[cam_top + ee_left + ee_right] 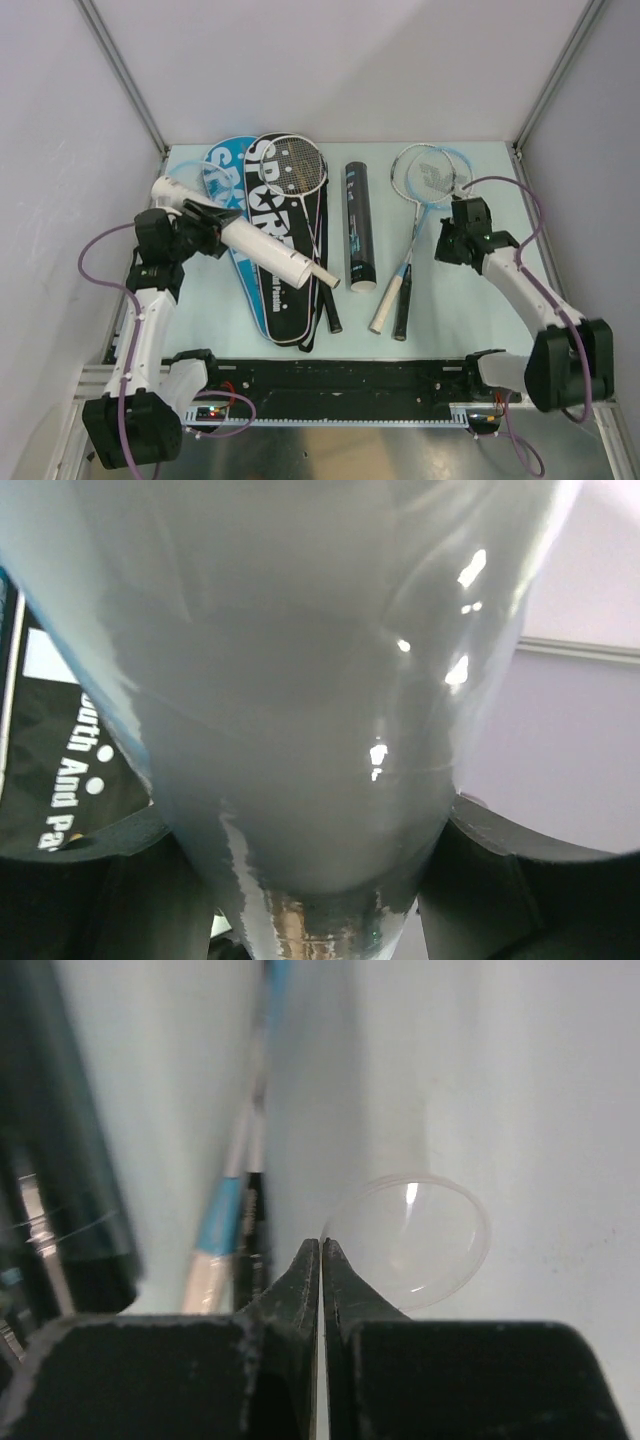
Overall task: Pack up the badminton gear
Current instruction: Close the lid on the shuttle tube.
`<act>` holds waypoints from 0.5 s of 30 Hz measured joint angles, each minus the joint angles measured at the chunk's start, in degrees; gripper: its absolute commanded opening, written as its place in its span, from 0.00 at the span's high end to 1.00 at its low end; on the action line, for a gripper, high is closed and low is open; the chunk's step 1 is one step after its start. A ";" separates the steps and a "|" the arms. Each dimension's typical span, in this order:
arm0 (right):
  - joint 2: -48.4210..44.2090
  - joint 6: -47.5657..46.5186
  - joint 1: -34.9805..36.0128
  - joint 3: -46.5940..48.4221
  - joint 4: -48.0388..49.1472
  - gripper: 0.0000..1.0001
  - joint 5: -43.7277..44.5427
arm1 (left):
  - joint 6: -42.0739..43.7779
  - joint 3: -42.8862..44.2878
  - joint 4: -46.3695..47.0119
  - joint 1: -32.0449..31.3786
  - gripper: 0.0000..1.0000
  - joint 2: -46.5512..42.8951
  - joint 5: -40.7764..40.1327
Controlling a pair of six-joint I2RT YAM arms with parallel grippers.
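Observation:
My left gripper (213, 222) is shut on the white tube (258, 245) and holds it slanted above the black "SPORT" cover (283, 262). In the left wrist view the white tube (300, 680) fills the frame between my fingers (530, 870). A racket (293, 165) lies on the black cover, and a blue cover (220, 170) lies beneath. The black tube (360, 225) lies mid-table. Two rackets (425, 175) lie to its right, handles (390, 305) toward me. My right gripper (455, 238) is beside their shafts; in the right wrist view the gripper (321, 1245) pinches the rim of a clear round lid (415, 1245).
The light table (470, 300) is boxed by white walls on three sides, with metal posts (125, 75) at the back corners. A black rail (340, 380) runs along the near edge. In the right wrist view the racket shafts (235, 1210) and the black tube (50, 1160) lie to the left.

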 measured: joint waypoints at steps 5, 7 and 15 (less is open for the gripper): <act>-11.08 -2.10 5.38 -0.61 3.61 1.00 -2.03 | -7.15 -1.60 0.00 0.00 0.70 -2.71 -0.42; -16.04 -2.43 7.72 -1.73 5.77 1.00 -3.82 | -10.47 -2.54 0.33 0.00 0.71 -4.15 -0.52; -29.81 1.25 18.78 -8.96 22.73 1.00 -13.11 | -18.95 -6.91 0.02 -0.09 0.71 -5.70 -3.87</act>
